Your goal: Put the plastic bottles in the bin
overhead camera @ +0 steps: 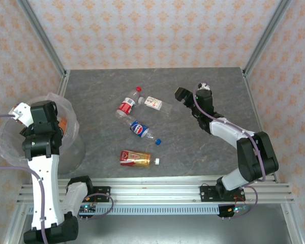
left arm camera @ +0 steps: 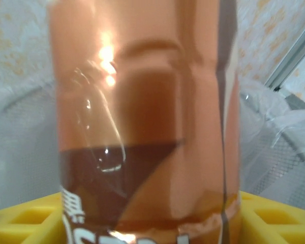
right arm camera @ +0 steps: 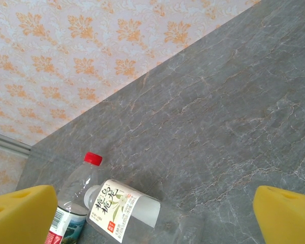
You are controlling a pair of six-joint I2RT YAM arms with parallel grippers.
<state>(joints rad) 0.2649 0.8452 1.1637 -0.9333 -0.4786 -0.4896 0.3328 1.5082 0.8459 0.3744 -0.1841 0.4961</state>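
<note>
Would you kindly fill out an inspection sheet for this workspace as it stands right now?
Surface: grey marbled table, no marks seen.
Job's things: four lie on the table: red-label bottle, white-label bottle, blue-label bottle, orange-label bottle. A brown-label bottle is over the bag-lined bin.
Clutter: nothing seen.
Grippers: left gripper, jaws flank the brown-label bottle, grip uncertain. Right gripper, jaws open and empty, near the white-label bottle.
Cables: purple leads run along both arms, apart from the bottles.
Surroundings: floral wallpaper and an aluminium frame.
</note>
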